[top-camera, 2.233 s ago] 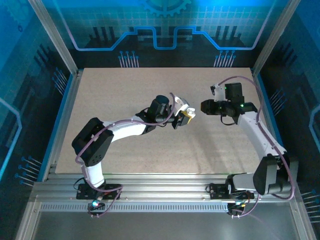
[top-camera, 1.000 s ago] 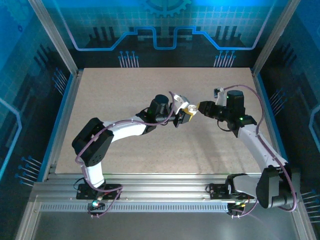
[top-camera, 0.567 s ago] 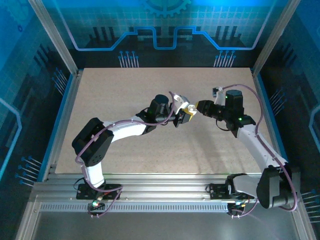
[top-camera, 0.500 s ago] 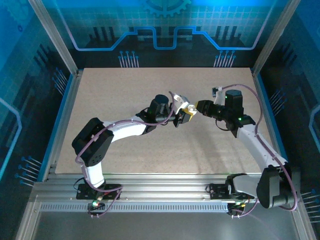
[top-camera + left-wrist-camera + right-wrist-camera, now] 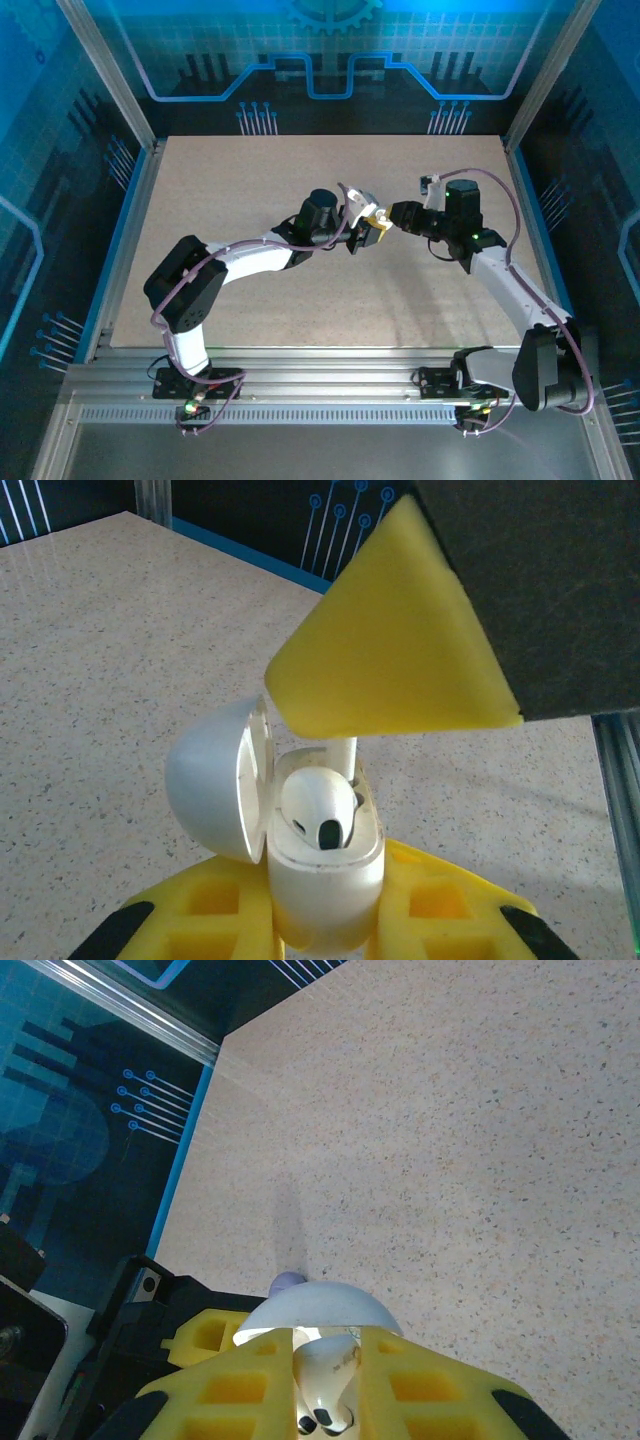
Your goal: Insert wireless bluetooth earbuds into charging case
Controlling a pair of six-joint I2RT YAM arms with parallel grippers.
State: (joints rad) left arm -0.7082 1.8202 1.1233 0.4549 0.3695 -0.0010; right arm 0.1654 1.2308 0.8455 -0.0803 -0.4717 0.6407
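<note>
Earbud point(image 5: 326, 1365) glossy white; case point(image 5: 325, 892) open-lidded

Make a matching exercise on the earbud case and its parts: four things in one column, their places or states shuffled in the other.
Things:
1. charging case
2. lid
3. seated earbud
4. second earbud

Places or states:
A. between the yellow fingers of the right gripper
B. swung open to one side
C. clamped upright in the left gripper
D. resting in a socket of the case

Pairs: 1-C, 2-B, 3-D, 4-A
</note>
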